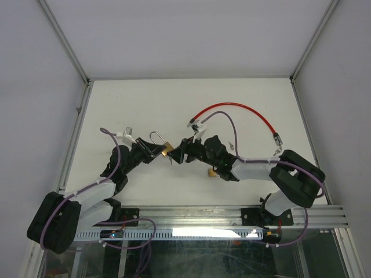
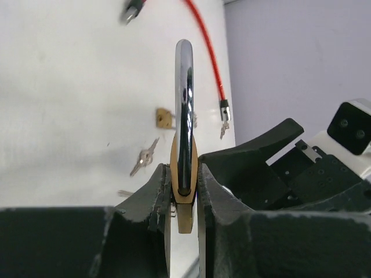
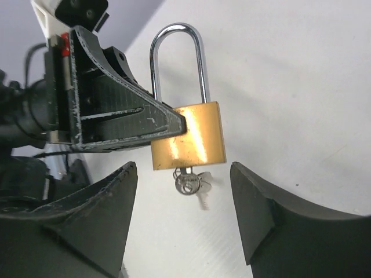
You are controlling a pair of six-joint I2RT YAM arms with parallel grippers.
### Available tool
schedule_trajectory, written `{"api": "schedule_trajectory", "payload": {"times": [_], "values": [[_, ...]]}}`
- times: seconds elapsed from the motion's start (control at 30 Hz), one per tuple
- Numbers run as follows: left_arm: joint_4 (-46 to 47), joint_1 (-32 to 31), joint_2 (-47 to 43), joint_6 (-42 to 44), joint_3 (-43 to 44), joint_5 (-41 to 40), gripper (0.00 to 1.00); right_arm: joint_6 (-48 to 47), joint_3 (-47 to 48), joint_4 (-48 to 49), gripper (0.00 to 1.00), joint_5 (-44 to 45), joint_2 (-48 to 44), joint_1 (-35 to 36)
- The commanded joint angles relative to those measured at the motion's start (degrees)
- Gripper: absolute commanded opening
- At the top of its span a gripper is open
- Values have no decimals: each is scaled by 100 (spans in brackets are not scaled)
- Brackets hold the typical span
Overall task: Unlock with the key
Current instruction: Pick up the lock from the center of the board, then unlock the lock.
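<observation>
My left pincer (image 1: 152, 152) is clamping the brass padlock (image 3: 188, 136) by its flat faces and holding it above the counter (image 1: 145, 104), near the middle of the top view. In the left wrist view, both of its fingers (image 2: 156, 194) are pressing the body edge-on. My right pincer (image 3: 183, 169) is standing open and gripping nothing, with one jaw at 8 o'clock and the other at 4 o'clock of the padlock body and neither touching it.

The key (image 3: 186, 182) is sitting in the keyway at 6 o'clock of the body, with a ring and a second key dangling just beside it. The shackle (image 3: 177, 58) is rising at 12 o'clock, and both legs are entering the body, so I am judging the lock as not yet released.

Insertion is looking done. Gripping the key head, turning it and freeing the shackle are remaining. Whether the key is already partly turned, I cannot tell.

On the counter, a red cable (image 1: 237, 110) is arcing at 1 o'clock of the padlock. A small padlock (image 2: 164, 118) and loose keys (image 2: 145, 156) are lying apart from it.
</observation>
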Motion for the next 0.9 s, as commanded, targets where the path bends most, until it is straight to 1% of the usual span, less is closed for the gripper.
{"api": "schedule_trajectory", "payload": {"times": [0.0,0.07,0.13,0.23,0.3,0.37,0.47,0.53,0.6,0.77,0.87], "values": [[1428,68,-558,1184,92,-35,0,107,-363,675,69,-151,-894,-192],[1522,67,-625,1500,157,50,0,87,-432,685,72,-282,-1125,-278],[1972,63,-622,1531,97,196,0,60,-433,701,71,-414,-1191,-317],[3024,61,-583,1484,-94,407,0,300,-594,1325,68,-638,-1127,-358],[3423,65,-573,1575,-105,527,0,473,-644,1681,66,-840,-1035,-404],[3530,68,-569,1541,-76,612,0,519,-593,1803,64,-992,-900,-411],[3783,68,-548,1395,-113,674,0,679,-633,2300,59,-1260,-723,-420],[4032,67,-538,1386,-196,655,0,740,-646,2467,56,-1309,-663,-427],[4159,63,-538,1146,-230,675,0,751,-673,2577,55,-1309,-609,-440],[4525,64,-456,917,-316,753,0,937,-723,3142,46,-1563,-463,-533],[4752,67,-410,791,-369,753,0,1026,-664,3341,34,-1692,-354,-556]]}}
